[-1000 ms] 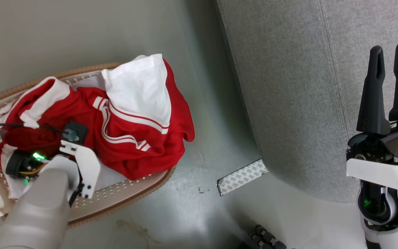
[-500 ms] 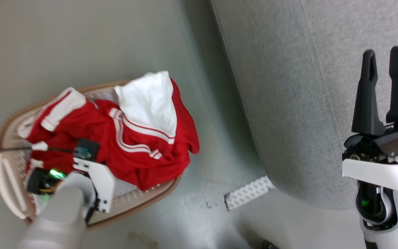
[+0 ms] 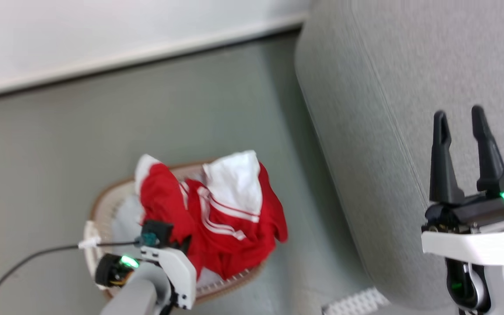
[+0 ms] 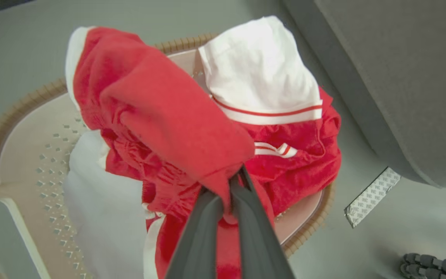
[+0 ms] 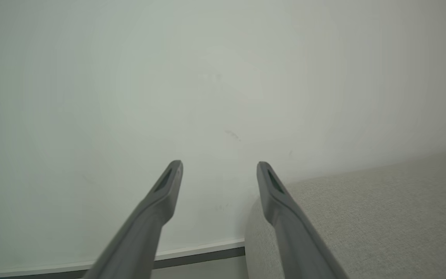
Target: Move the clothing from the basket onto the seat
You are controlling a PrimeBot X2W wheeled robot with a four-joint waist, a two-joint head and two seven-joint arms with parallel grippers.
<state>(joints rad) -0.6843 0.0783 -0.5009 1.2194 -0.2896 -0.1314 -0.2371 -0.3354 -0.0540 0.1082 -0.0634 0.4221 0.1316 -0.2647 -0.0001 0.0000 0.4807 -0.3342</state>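
Grey-green floor (image 3: 147, 113) runs back to a white wall (image 3: 103, 26), with the large light grey fabric-upholstered sofa (image 3: 409, 87) along the robot's right. The left gripper (image 4: 227, 186) has its two dark fingers (image 4: 198, 236) pressed together on a fold of the soft bright red clothing with white panels and thin white stripes (image 4: 168, 108), and the pinched part is drawn up above the rest of the heap. The other folds lie in the oval white perforated plastic laundry basket with a brown rim (image 4: 18, 110). One red-and-white part drapes over the rim on the sofa side, and a pale bluish-white liner (image 4: 95, 217) shows beneath. The basket stands on the floor near the sofa's side, apart from it. A white patterned strip (image 4: 370, 195) lies on the floor by the sofa's corner. The right gripper (image 3: 458, 114) hovers over the sofa, its fingers parted with nothing between them.
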